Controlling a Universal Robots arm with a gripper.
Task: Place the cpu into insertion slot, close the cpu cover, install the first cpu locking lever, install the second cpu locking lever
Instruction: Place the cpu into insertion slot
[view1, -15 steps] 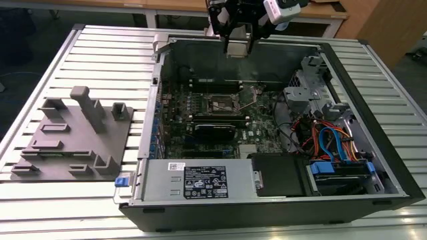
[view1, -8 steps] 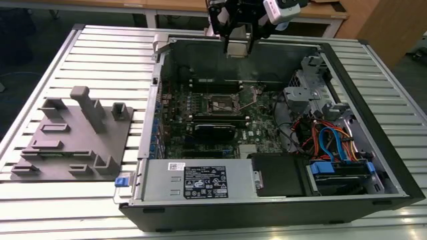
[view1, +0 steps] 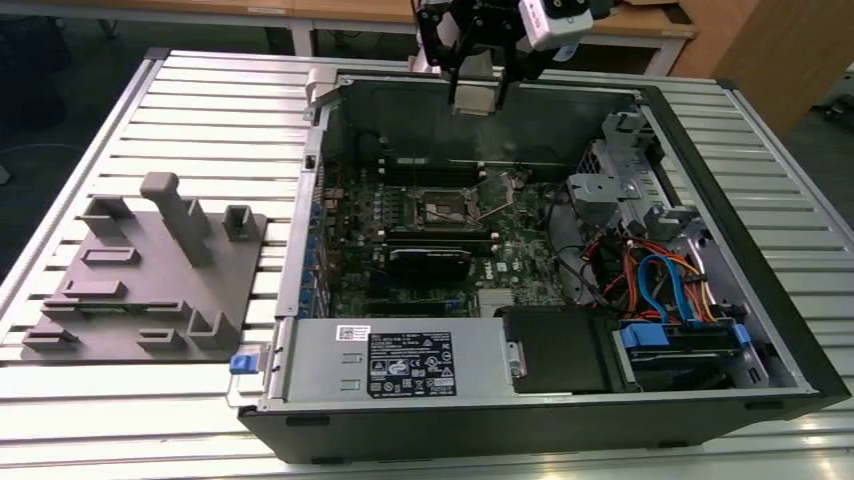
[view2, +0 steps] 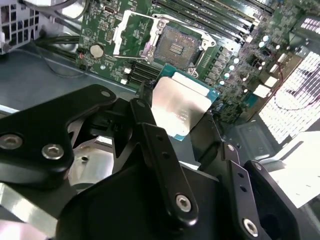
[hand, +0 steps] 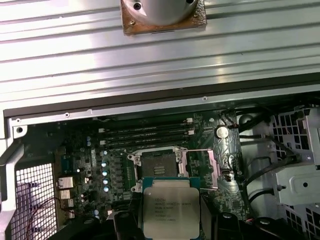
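1. One black gripper (view2: 179, 119) grips the flat, square, silvery-grey cpu (view2: 182, 97) by its edges, fingers closed on it.
2. The cpu hangs in the air, apart from the uncovered dark square insertion slot (view2: 177, 47).

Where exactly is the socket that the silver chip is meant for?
Inside the open computer case, find the green motherboard. On it sits the insertion slot: a square, dark-centred, metal-rimmed socket, unlike the long narrow memory slots beside it.
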